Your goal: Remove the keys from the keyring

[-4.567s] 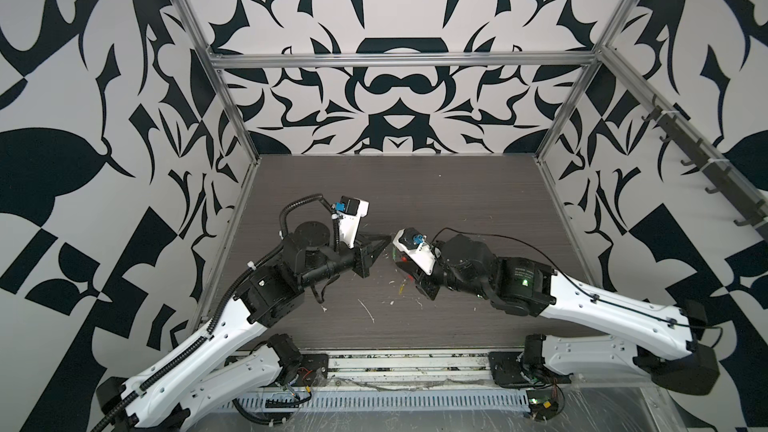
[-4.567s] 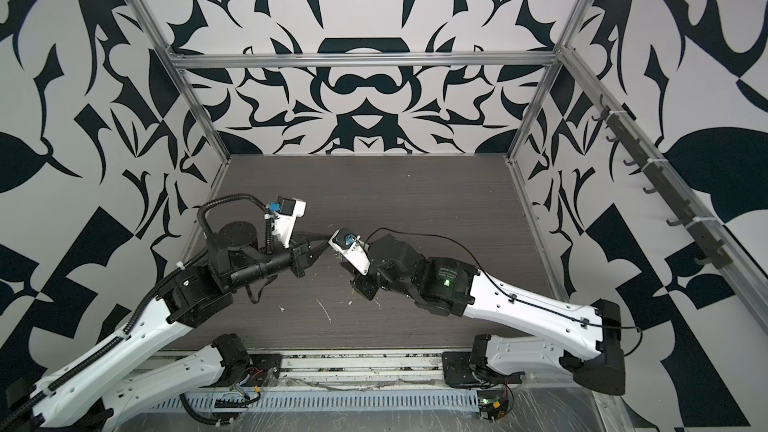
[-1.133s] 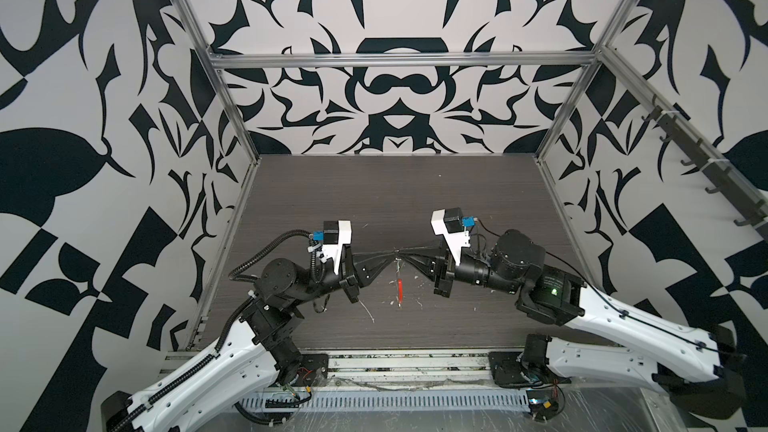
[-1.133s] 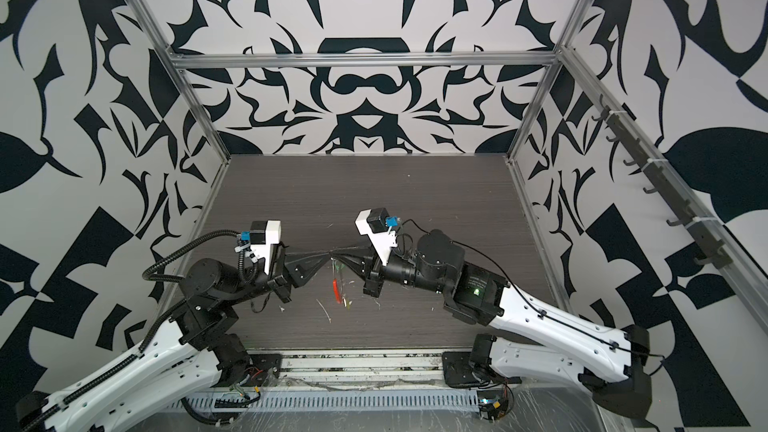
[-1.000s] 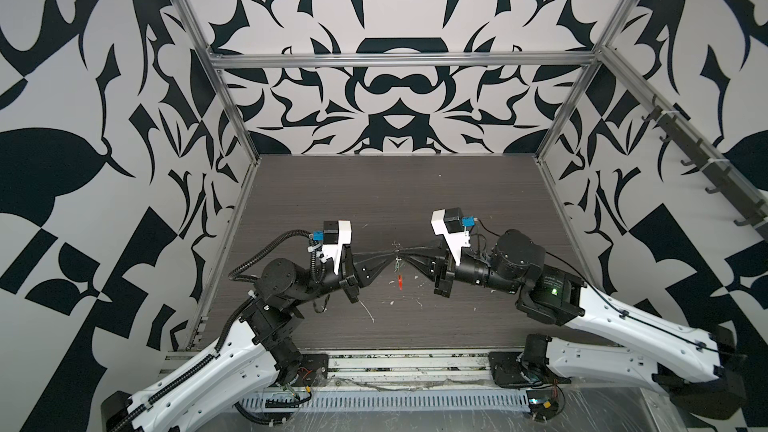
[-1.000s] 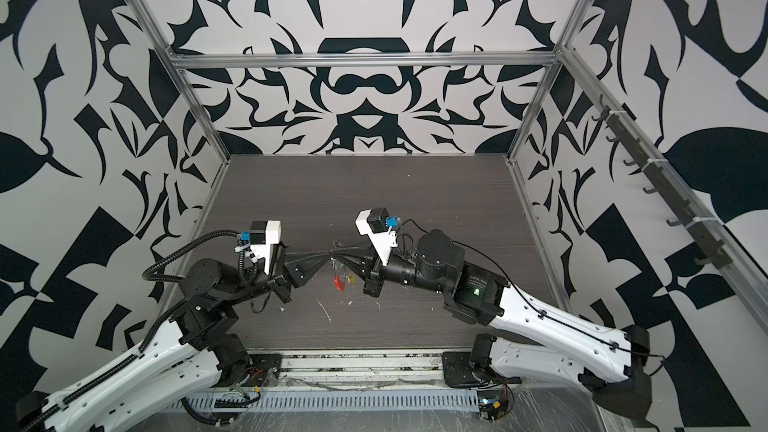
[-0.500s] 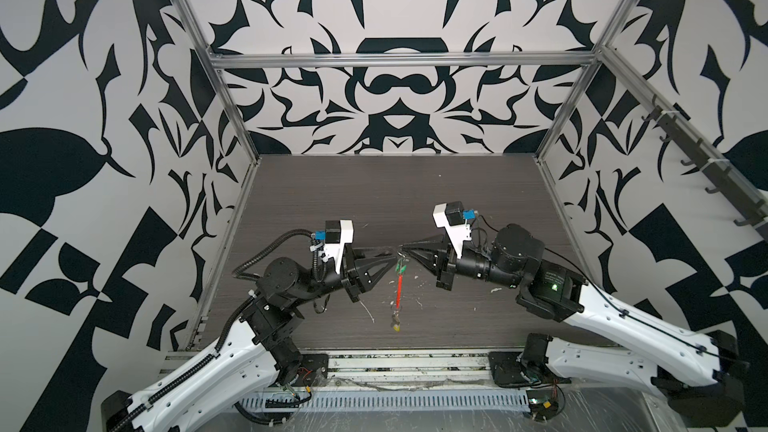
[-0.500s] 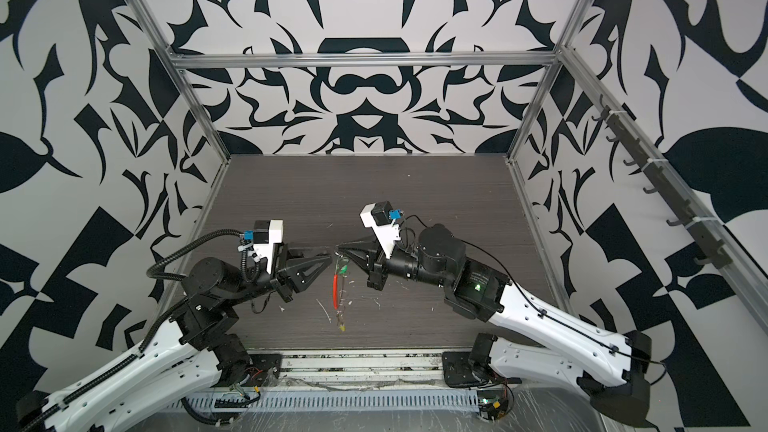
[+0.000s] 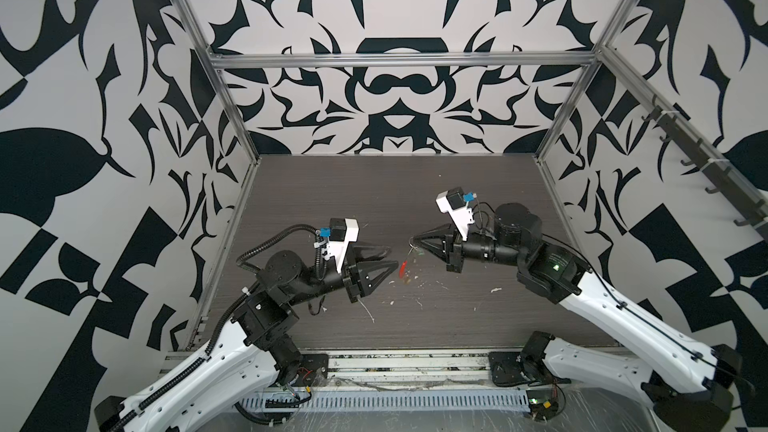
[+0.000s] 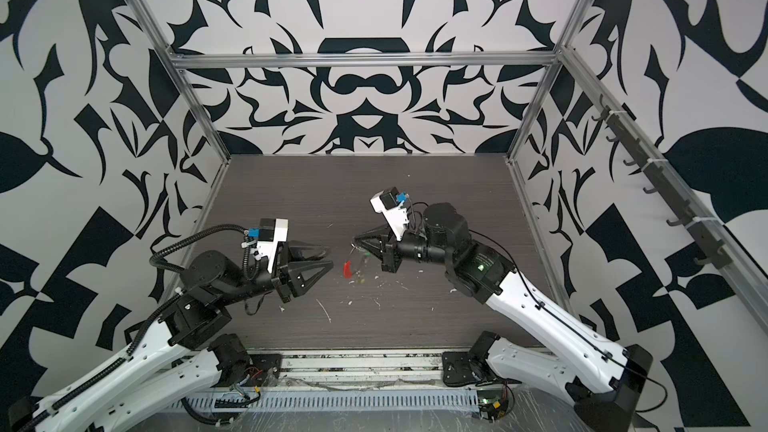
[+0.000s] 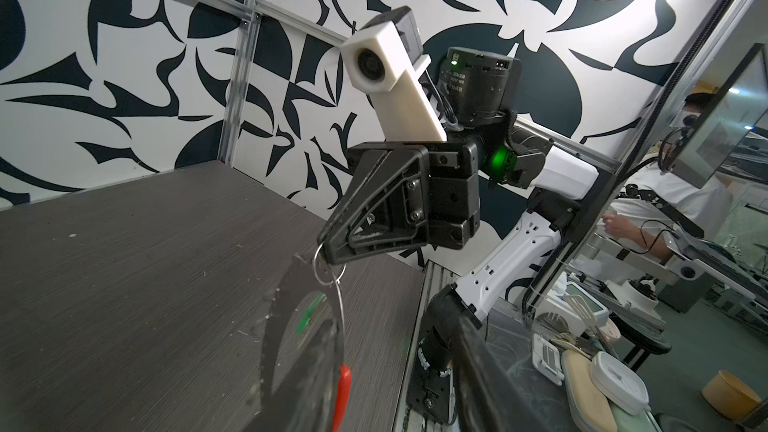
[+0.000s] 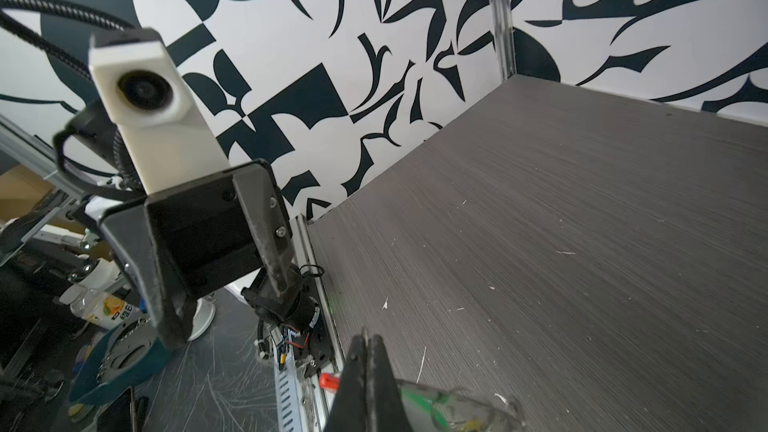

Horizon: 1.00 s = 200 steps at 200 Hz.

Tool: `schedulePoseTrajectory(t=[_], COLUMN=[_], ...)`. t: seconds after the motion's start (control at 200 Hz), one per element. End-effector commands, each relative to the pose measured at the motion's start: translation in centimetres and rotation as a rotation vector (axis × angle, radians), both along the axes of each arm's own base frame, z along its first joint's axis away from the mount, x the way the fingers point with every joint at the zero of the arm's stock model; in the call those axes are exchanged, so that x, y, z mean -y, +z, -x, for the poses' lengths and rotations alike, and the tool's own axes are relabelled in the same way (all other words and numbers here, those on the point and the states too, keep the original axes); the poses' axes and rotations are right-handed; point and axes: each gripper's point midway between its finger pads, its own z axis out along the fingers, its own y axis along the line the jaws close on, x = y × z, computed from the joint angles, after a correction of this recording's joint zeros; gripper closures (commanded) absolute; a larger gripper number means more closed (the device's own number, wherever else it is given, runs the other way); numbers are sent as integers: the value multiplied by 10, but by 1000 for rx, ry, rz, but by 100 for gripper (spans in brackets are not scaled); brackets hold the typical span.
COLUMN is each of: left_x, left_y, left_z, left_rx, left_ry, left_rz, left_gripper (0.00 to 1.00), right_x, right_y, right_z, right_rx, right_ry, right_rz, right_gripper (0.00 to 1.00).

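Two grippers face off tip to tip over the dark table [image 9: 374, 193], and everything hangs off the right-hand one. The right gripper [image 9: 411, 238] has its jaws pressed tight together, pinching the top of the keyring [image 11: 341, 313]. In the left wrist view the thin grey wire drops straight down from those closed tips, with a small silver split ring [image 11: 317, 263] looped right at the pinch point. Lower down, the hoop's red sleeve [image 9: 402, 270] bows out on the side toward the left gripper [image 9: 392, 256], well below the pinch. The green-tagged key [image 12: 415, 403] sits tucked close under the right gripper's fingers, just behind the tips as the right wrist camera sees it. The yellow-tagged key [image 10: 360, 280] is lowest of all, seen against the pale flecks [image 10: 376, 278], but hanging in the air well above the tabletop. Now the left gripper: jaws spread, upper and lower finger clearly parted in both top views, tips pointing straight at the hanging keyring. The red sleeve lies just beside its lower fingertip, but apart from it, with a sliver of table showing between the two in both top views. So the whole bundle dangles beneath the right gripper's closed tips, in the gap between the two grippers, nearer the right one at the top and nearer the left one at the red arc.
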Motion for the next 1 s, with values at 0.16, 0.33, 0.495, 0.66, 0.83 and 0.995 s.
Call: schedulePoseTrajectory(t=[0.16, 0.33, 0.495, 0.66, 0.83, 0.995], left_x=[13, 22, 27, 29, 32, 32], left_y=[-11, -13, -11, -8, -11, -10], left_z=[1, 3, 4, 9, 7, 5], left_rx=[-77, -98, -112, -110, -128, -125], left_ry=[-65, -115, -143, -178, -183, -173], left_rz=[-104, -125, -133, -129, -144, -143], left_gripper=[54, 57, 64, 66, 72, 76], right_x=[5, 2, 0, -1, -2, -3], right_y=[25, 27, 26, 25, 26, 27], right_z=[24, 32, 37, 39, 38, 39], right_rx=[70, 71, 65, 63, 65, 59], right_ry=[138, 198, 249, 268, 272, 281], right_rz=[15, 27, 41, 59, 59, 58], right_gripper=[100, 100, 100, 100, 100, 100])
